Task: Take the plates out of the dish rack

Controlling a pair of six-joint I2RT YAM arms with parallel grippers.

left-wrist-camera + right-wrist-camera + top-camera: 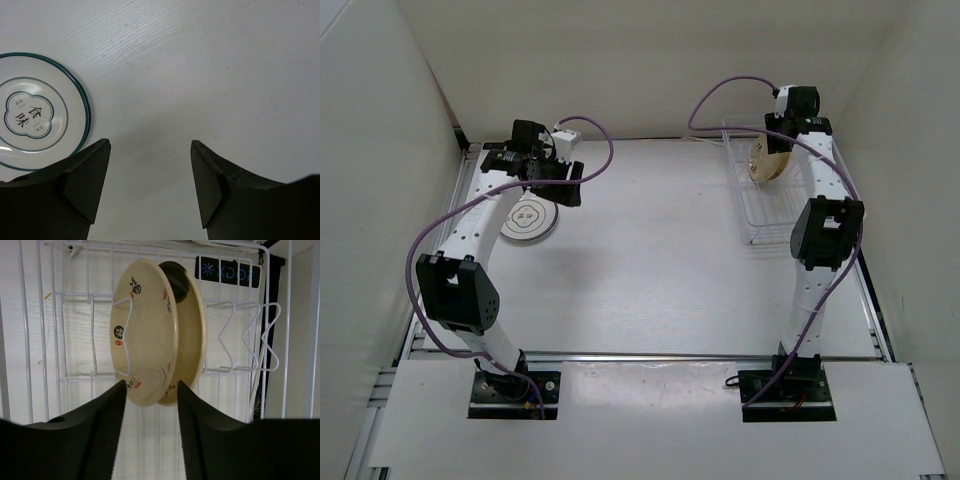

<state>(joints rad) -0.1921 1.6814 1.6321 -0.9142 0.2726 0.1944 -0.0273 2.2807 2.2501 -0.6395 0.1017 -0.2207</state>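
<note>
The white wire dish rack (750, 215) stands at the back right of the table. Two tan plates with small dark and red marks stand on edge in it, the front plate (145, 330) overlapping the back plate (192, 340); from above they show as one tan shape (767, 166). My right gripper (151, 385) is open, its fingers either side of the two lower rims. The pale grey plate (530, 220) with dark rim and centre motif lies flat on the table at the left. My left gripper (150, 150) hangs open over bare table just right of this plate (35, 112).
White walls close in the table on the left, back and right. Purple cables loop off both wrists. A small white block (567, 138) sits on my left wrist. The rack's wire loops (80, 378) and a black label (227, 272) lie behind the plates.
</note>
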